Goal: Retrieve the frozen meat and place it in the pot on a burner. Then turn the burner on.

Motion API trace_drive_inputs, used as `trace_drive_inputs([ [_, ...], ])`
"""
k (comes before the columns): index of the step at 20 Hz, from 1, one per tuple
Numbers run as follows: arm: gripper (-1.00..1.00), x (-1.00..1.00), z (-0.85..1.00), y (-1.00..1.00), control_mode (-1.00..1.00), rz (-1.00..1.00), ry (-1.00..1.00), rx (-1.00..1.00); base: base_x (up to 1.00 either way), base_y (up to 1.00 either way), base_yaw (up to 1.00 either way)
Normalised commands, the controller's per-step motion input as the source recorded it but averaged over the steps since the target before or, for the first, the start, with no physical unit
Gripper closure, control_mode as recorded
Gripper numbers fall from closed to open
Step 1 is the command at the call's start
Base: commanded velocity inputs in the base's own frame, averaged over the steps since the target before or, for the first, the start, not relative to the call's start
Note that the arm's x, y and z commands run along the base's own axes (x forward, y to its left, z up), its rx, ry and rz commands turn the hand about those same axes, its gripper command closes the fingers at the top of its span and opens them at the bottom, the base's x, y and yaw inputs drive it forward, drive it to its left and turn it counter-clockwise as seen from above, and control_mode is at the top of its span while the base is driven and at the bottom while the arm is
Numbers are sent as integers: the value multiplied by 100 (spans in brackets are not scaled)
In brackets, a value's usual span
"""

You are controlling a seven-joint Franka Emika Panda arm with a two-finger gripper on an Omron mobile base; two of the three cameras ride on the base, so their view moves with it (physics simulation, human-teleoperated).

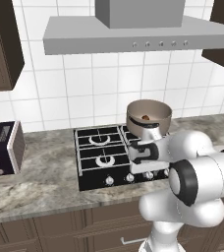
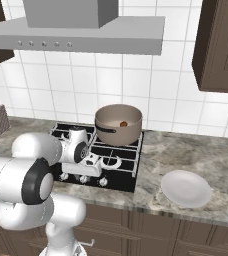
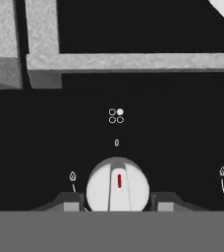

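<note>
**Risk check: hand on the burner knob, meat already in the pot**

Nearest the onlooker, the hand (image 3: pixel 118 205) sits low at the front edge of the cooktop (image 1: pixel 92 181). In the hand view its two fingertips (image 3: pixel 70 204) stand on either side of a silver knob (image 3: pixel 118 189) with a red mark, closed in against it, so the hand appears to grip the knob.

Risks at this stage, as judged from the scene:

- Wrong knob. The row of knobs looks alike. The small four-circle diagram (image 3: pixel 116 115) above this knob has its upper-right circle filled; whether that matches the burner under the pot cannot be confirmed from here. A mismatch would light an uncovered burner.
- Slip. The knob is smooth and round. If the fingertips bear on its rim and not squarely on the sides, the hand may rotate without turning it.
- Partial turn. A short rotation may leave the burner unlit.

Farther back, the pot (image 2: pixel 117 131) rests on the grate of a rear burner, and the frozen meat (image 2: pixel 123 123) lies inside it. A white plate (image 2: pixel 186 188) sits on the bench (image 2: pixel 196 155) to the right, well apart from the cooktop.
</note>
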Motion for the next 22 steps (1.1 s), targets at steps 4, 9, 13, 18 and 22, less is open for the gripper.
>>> trace_drive_inputs([
  [4,100,0,-3,16,-100,25,-16,-12,0,0,0],
  [9,100,0,-14,1,-100,45,-20,-6,0,0,0],
  [13,100,0,-23,0,-100,62,-14,-4,0,0,0],
  [18,100,0,-24,1,-100,63,-6,-8,0,0,0],
  [22,100,0,-32,10,-100,59,-5,-13,0,0,0],
])
